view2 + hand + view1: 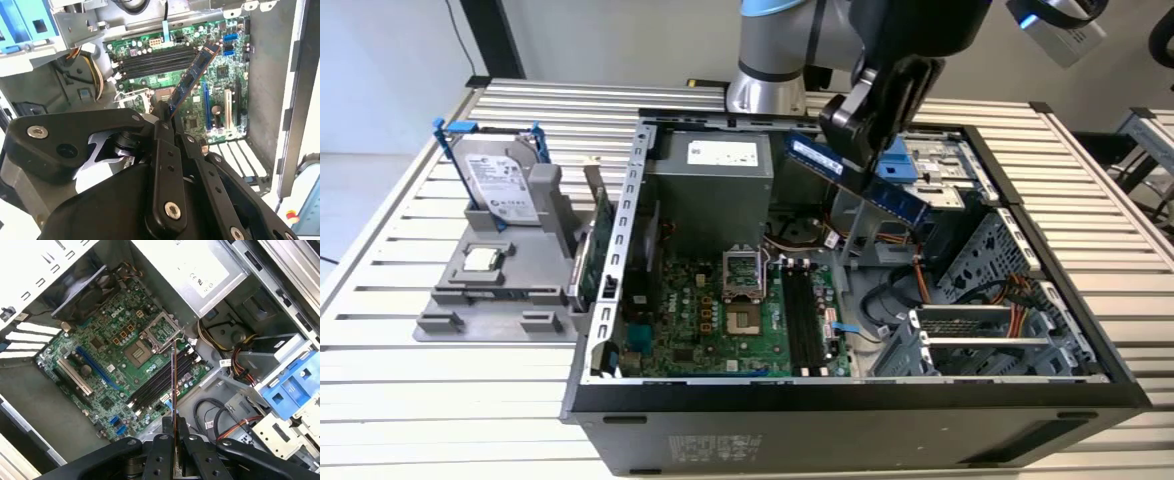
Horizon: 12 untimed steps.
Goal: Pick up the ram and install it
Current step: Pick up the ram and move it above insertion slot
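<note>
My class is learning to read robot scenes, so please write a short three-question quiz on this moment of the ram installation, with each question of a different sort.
1. True or false: the gripper is open and empty.
2. Multiple choice: what does the gripper hold? A a screwdriver; B the ram; C a cup.
3. Fill in: in both wrist views, the ram's free end points toward the green ____.

Key: 1 false, it is shut on the ram; 2 B; 3 motherboard.
</note>
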### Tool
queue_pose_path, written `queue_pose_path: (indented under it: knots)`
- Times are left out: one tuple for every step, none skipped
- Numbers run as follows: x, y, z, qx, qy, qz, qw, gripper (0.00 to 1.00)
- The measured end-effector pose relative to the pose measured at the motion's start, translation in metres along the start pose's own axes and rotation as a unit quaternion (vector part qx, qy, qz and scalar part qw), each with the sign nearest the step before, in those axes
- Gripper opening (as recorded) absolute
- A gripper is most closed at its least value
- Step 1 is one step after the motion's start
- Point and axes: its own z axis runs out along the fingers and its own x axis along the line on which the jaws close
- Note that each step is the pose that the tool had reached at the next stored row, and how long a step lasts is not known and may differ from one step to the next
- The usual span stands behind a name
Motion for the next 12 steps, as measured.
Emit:
queue_pose_path:
  knots:
    - [0.0,0.0,0.0,0.0001,0.0,0.007,0.99997,0.0]
    - [0.0,0.0,0.0,0.0003,0.0,0.016,0.99988,0.0]
    - [0.0,0.0,0.0,0.0004,0.0,0.023,0.99973,0.0]
    - [0.0,0.0,0.0,0.0005,0.0001,0.031,0.99952,0.0]
    - [0.0,0.0,0.0,0.0006,0.0001,0.039,0.99926,0.0]
    - [0.0,0.0,0.0,0.0008,0.0001,0.047,0.99891,0.0]
    - [0.0,0.0,0.0,0.0009,0.0001,0.055,0.99851,0.0]
    - [0.0,0.0,0.0,0.001,0.0002,0.062,0.99808,0.0]
    - [0.0,0.0,0.0,0.0011,0.0002,0.07,0.99755,0.0]
    - [0.0,0.0,0.0,0.0013,0.0002,0.078,0.99693,0.0]
    - [0.0,0.0,0.0,0.0014,0.0002,0.087,0.99622,0.0]
    - [0.0,0.0,0.0,0.0016,0.0002,0.096,0.99541,0.0]
